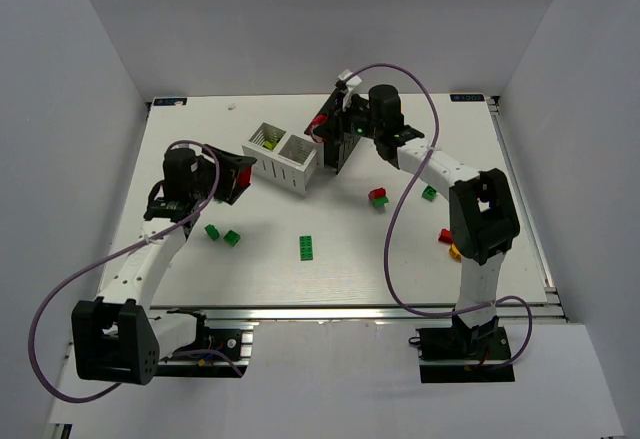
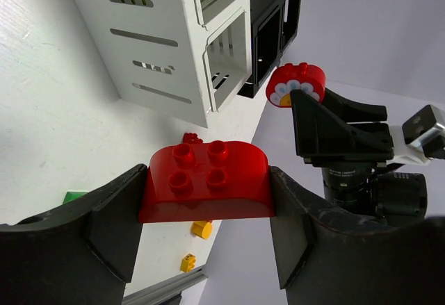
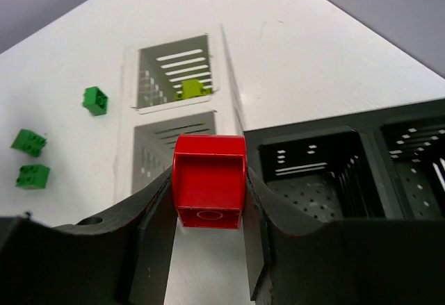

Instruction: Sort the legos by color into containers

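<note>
The right gripper (image 3: 208, 204) has its jaws clamped on a red brick (image 3: 208, 188). The brick hangs close to the seam where the white container (image 3: 174, 112) meets the black container (image 3: 313, 137). Released here, it would likely strike a rim or fall between the boxes, so it needs carrying farther ahead of the jaws, over one compartment. A lime brick (image 3: 191, 88) lies in the white box's far compartment, and a red one dropped there would mix colours.

The left gripper (image 2: 205, 201) is clamped end to end on a round-topped red brick (image 2: 205, 180). Both containers lie ahead of its jaws, and the right gripper is just beyond, to the right. Both arms seem bound for the same spot, so they could knock together or shove a container.

Green bricks (image 3: 28, 142) lie loose to the left of the right jaws. The table (image 1: 340, 279) is flat, white and matte, enclosed by plain pale panels (image 1: 60, 109) on three sides.
</note>
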